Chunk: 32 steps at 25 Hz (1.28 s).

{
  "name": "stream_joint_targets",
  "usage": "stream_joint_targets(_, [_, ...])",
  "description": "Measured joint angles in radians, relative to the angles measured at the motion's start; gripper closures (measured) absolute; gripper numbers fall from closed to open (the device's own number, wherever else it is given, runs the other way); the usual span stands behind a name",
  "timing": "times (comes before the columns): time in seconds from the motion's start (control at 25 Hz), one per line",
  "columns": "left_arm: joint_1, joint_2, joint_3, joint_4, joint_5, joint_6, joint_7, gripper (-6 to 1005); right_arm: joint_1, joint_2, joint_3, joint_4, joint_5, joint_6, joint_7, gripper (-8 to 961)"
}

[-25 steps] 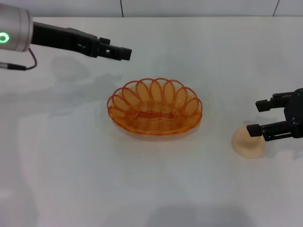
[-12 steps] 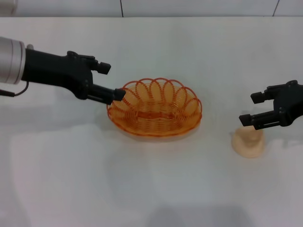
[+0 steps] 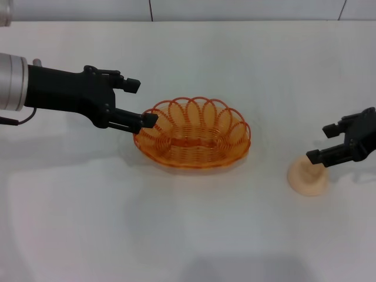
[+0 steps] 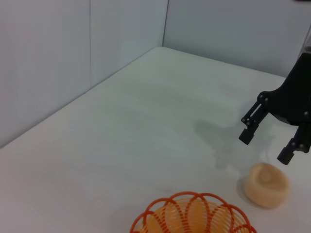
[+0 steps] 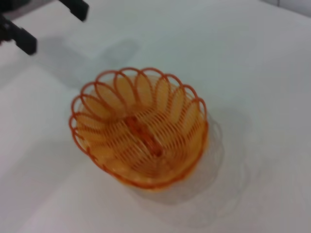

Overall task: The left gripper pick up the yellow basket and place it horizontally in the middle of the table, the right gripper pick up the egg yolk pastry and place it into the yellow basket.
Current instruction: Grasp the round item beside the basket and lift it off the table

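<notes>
The yellow basket (image 3: pixel 192 132) lies lengthwise near the middle of the white table (image 3: pixel 188 235). My left gripper (image 3: pixel 142 103) is open at the basket's left end, its nearer fingertip at the rim and the other farther back, holding nothing. The egg yolk pastry (image 3: pixel 307 176) sits on the table to the right. My right gripper (image 3: pixel 321 144) hangs open just above the pastry's far side, empty. The left wrist view shows the basket's rim (image 4: pixel 194 216), the pastry (image 4: pixel 266 184) and the right gripper (image 4: pixel 265 146). The right wrist view shows the basket (image 5: pixel 141 126) and the left gripper (image 5: pixel 51 24).
Grey wall panels (image 4: pixel 73 58) rise along the table's far edge. Bare table surface lies in front of the basket and between the basket and the pastry.
My left gripper came down from the far side to the basket's left rim and now holds still there. My right gripper shifted right and lower over the pastry. Basket and pastry have not moved.
</notes>
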Motion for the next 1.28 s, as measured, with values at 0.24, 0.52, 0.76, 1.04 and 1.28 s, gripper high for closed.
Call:
stream_joint_targets(0.24, [0.0,-0.001,0.003,0.0,-0.01,-0.005,-0.006,109,0.006,0.0,-0.021,0.015,-0.047,0.01,0.015,187])
stream_joint_targets(0.52, [0.001,-0.001,0.003,-0.004,-0.041,0.002,-0.006,110,0.008,0.002,-0.04,0.045,-0.065,0.023,0.015,200])
stream_joint_targets(0.76, [0.002,-0.002,0.003,-0.006,-0.042,0.004,-0.007,110,0.012,0.002,-0.062,0.07,-0.066,0.037,0.016,275])
stream_joint_targets(1.04, [0.005,-0.003,0.003,-0.008,-0.043,0.006,-0.008,110,0.017,0.002,-0.08,0.079,-0.067,0.043,0.016,390])
stream_joint_targets(1.28, [0.012,-0.003,0.003,-0.008,-0.041,0.006,-0.008,111,0.026,0.002,-0.09,0.084,-0.067,0.046,0.017,608])
